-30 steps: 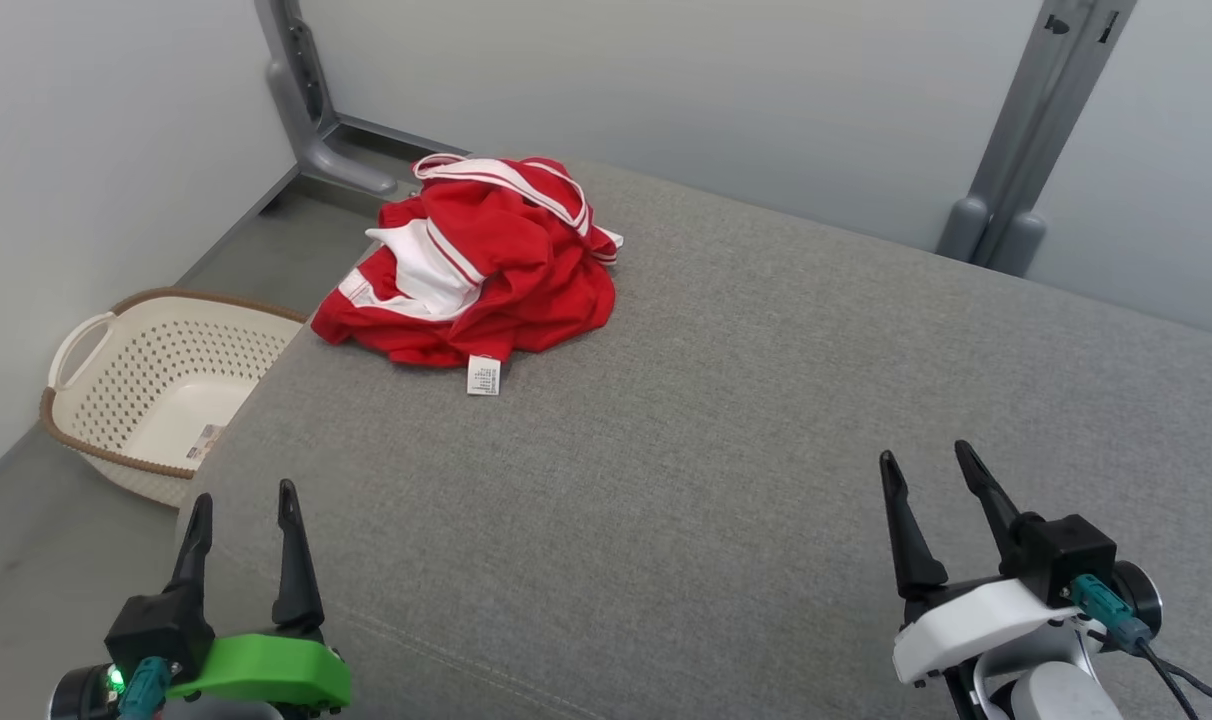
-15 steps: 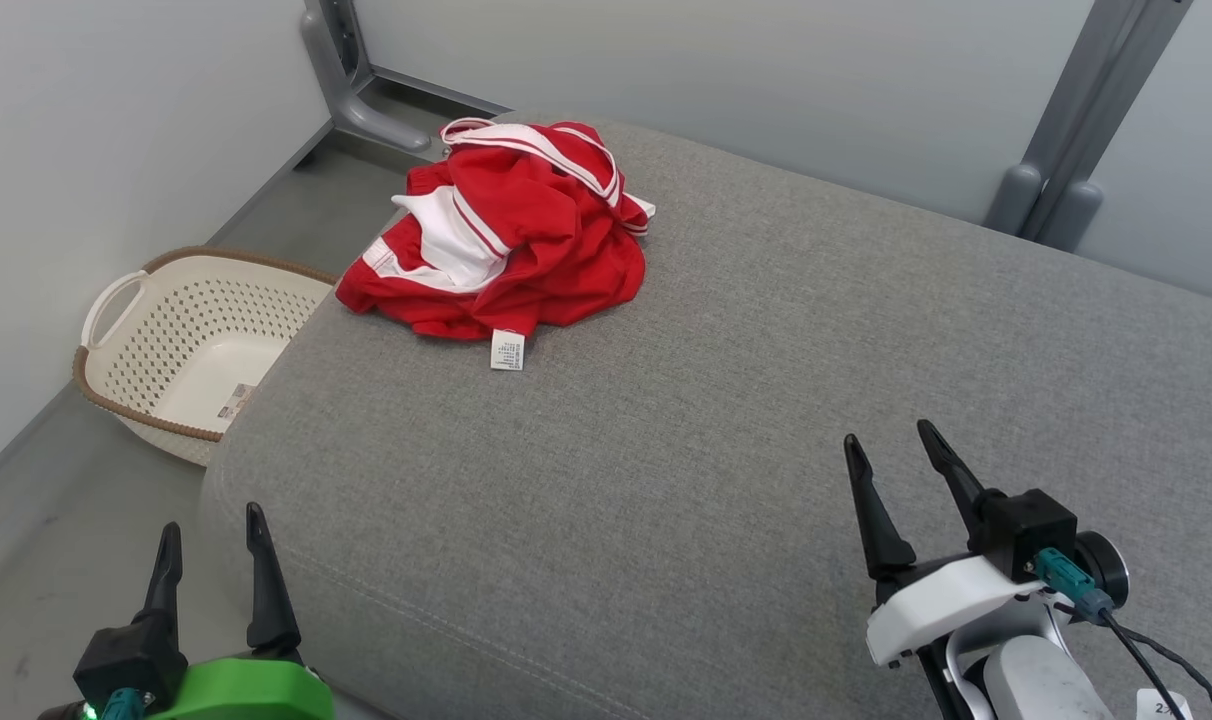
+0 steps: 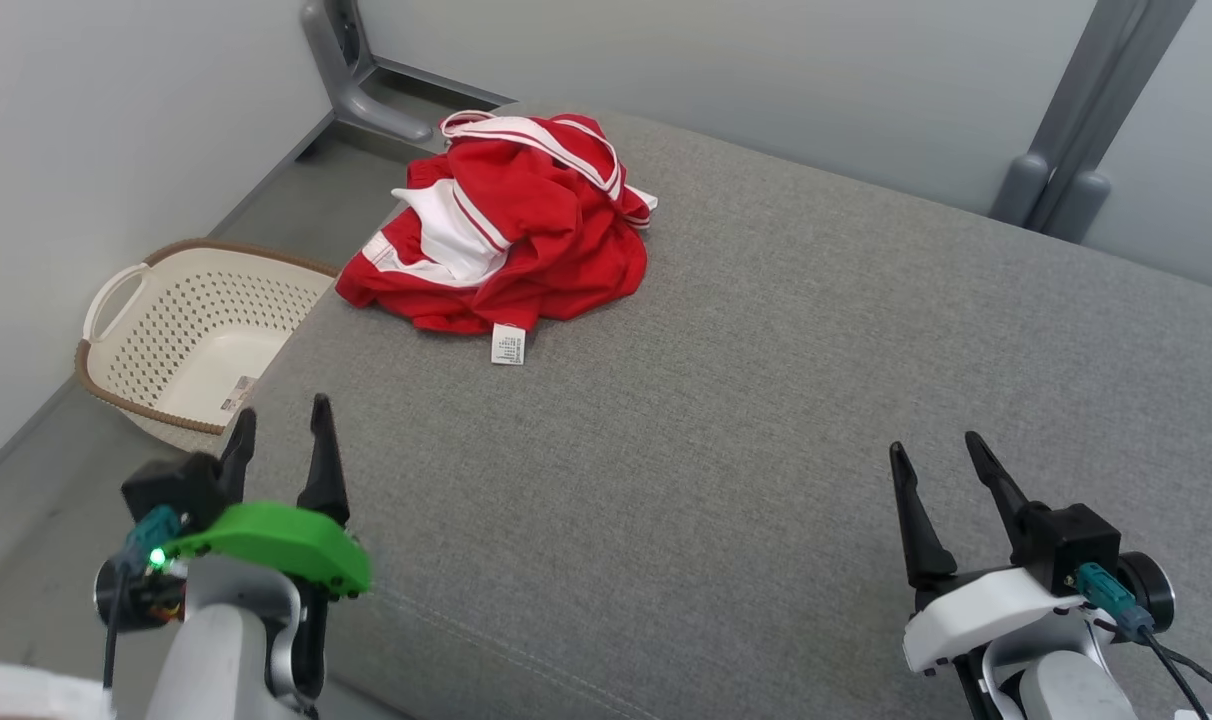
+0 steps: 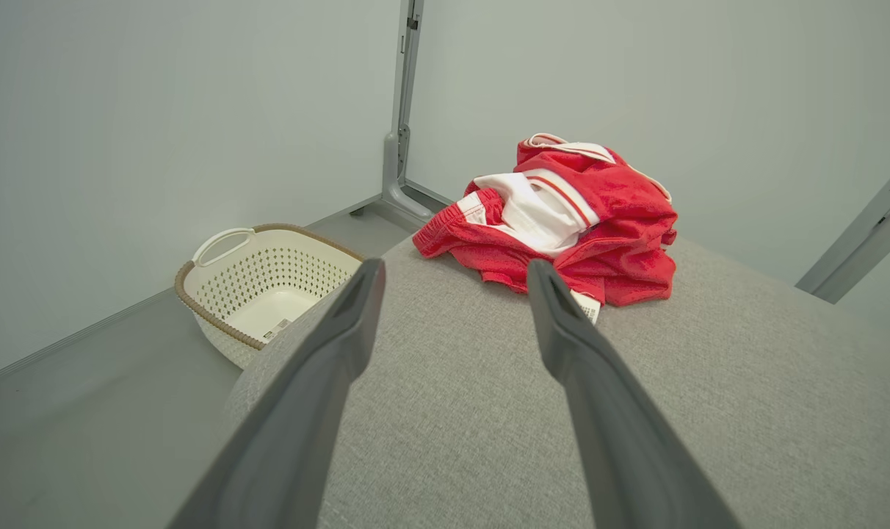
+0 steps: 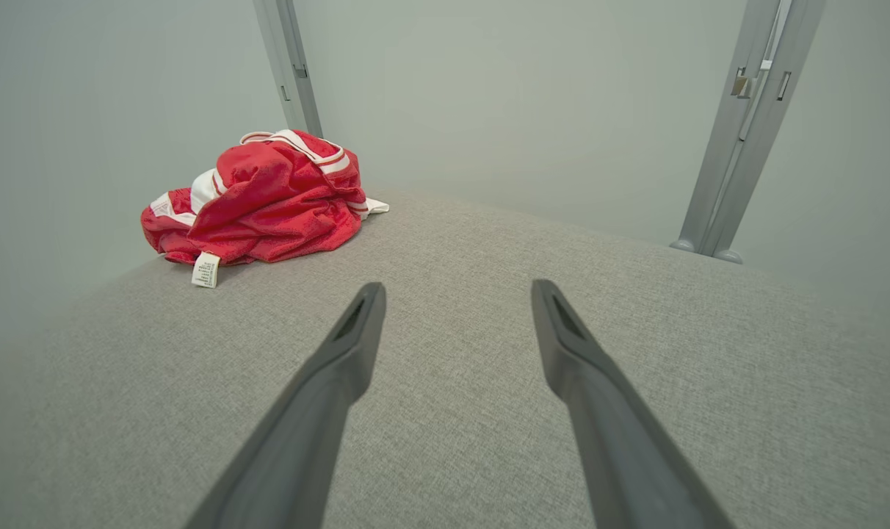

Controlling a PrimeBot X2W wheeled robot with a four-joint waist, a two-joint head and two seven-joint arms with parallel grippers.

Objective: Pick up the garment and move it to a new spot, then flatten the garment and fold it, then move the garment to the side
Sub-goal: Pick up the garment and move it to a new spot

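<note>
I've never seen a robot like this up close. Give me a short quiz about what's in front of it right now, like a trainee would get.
1. True or false: the red and white fabric garment is neatly folded.
2. What stands on the floor beside the grey fabric cushion? A: a cream perforated plastic basket; B: a metal bucket; C: a wooden chair.
3. Are the left gripper and right gripper open or shut?

Key: 1 false, it lies crumpled in a heap on the cushion. 2 A. 3 both open, holding nothing.
</note>
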